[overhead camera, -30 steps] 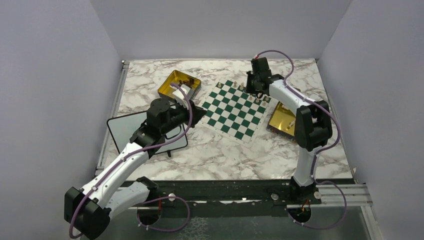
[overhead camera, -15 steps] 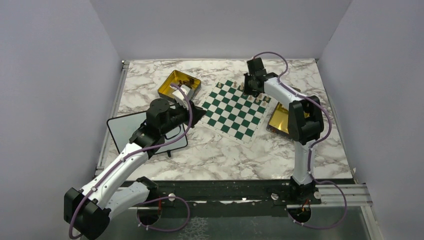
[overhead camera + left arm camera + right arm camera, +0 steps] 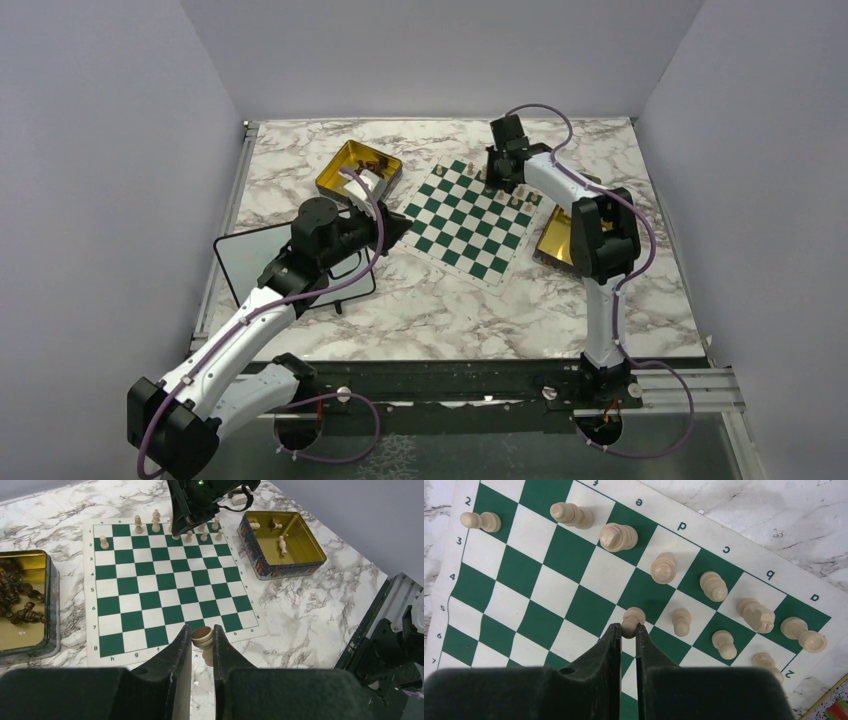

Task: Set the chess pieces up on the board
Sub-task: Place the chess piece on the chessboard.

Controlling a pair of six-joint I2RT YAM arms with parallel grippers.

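**Left jaws:** clenched on a pale piece (image 3: 202, 636), gripped between the two fingertips with one round end facing the wrist camera. Whether it touches anything below cannot be told.

**Board (image 3: 165, 580):** green and white checks, flat on the marble desk (image 3: 310, 605). Its near edge lies directly ahead of the left jaws.

**Tin of dark pieces (image 3: 50, 610):** gold, left of the left jaws. The dark pieces (image 3: 15, 597) are heaped inside.

**Second tin (image 3: 260, 567):** gold, ahead and right of the left jaws, beside the board. A few loose pale pieces (image 3: 282, 544) lie inside.

**Right jaws:** clenched on a pale pawn (image 3: 632, 620), its head pinched between the tips, above the board's squares. Contact with the board cannot be told.

**Standing pale pieces (image 3: 713, 586):** ten, ahead and right of the right jaws, most in two rows along the board's edge. A lone pawn (image 3: 481, 521) stands ahead and left.

**Black-framed panel (image 3: 250, 262):** flat on the desk, under the left arm (image 3: 250, 310).
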